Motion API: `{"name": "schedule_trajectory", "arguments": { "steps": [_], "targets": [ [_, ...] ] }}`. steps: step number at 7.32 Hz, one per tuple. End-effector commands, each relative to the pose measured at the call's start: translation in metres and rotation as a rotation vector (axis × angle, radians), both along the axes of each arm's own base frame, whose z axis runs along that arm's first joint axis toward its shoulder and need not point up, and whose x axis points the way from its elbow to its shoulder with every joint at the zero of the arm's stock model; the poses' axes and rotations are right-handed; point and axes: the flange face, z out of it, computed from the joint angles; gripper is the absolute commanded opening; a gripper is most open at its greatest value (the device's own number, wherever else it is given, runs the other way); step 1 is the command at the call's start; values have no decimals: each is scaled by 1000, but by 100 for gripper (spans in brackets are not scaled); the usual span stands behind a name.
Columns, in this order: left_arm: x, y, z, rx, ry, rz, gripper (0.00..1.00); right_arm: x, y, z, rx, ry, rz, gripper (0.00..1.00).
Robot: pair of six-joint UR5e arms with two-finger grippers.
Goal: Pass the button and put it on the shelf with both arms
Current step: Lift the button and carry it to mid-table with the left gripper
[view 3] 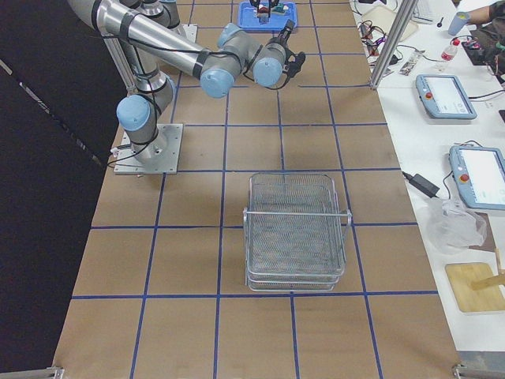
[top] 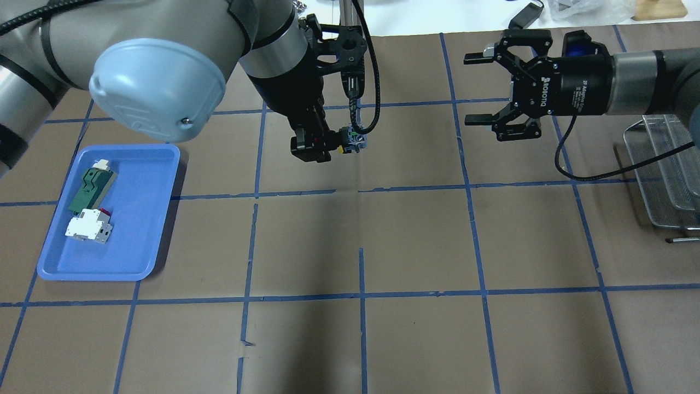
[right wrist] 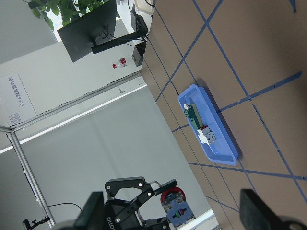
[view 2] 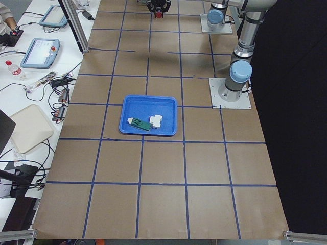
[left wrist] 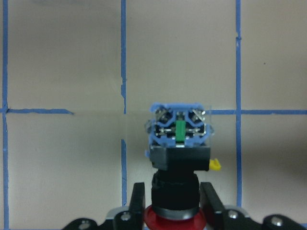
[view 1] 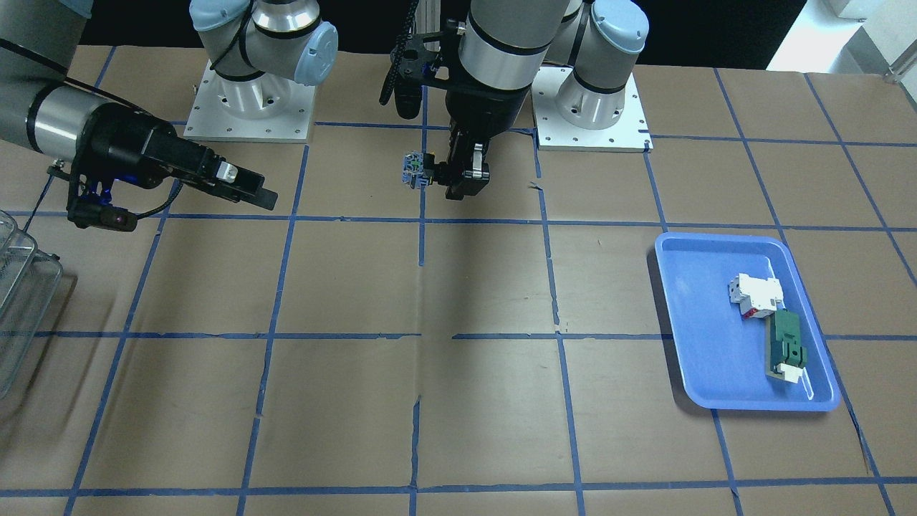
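The left gripper (left wrist: 175,194) has 2 fingers (left wrist: 136,201), and they are squeezed tight on the button (left wrist: 178,143). They pinch its black round middle, 1 finger on each side. The red cap sits back behind the fingertips, close to the gripper's body. The blue and white block sticks out past the fingertips. It has a green strip in its middle. A tiny yellow bit pokes out of the black part, just beside 1 finger.

In the overhead view, the left gripper (top: 331,148) holds the button (top: 353,139) up off the brown table (top: 415,246). The blue and white end points away from the fingers, toward the other arm.

Farther out past that end is the right gripper (top: 474,87). Its 2 fingers (top: 476,119) are spread wide apart. Their tips point back at the button, but they are well apart from it.

Farther still, behind the right gripper, the shelf (top: 661,175) made of wire stands on the table.

On the other side of the left fingers, well apart from them, lies a blue tray (top: 136,230). A white block (top: 87,225) and a green part (top: 92,183) lie in it, just beside each other.
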Motion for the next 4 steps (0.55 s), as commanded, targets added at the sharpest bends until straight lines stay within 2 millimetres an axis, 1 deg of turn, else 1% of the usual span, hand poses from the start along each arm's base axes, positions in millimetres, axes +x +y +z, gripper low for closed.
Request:
{"name": "schedule_trajectory", "arguments": {
  "steps": [1, 2, 3, 4],
  "targets": [
    [-1, -2, -2, 4, 4, 5, 0, 3, 5, -8, -41, -31, -7, 100],
    [-2, -4, -5, 8, 2, 5, 0, 6, 5, -7, -78, -44, -7, 100],
    [-2, -4, -6, 7, 0, 5, 0, 12, 9, -15, -123, -44, 10, 100],
    [-1, -5, -6, 7, 0, 7, 0, 15, 12, -19, -121, -46, 15, 100]
  ]
}}
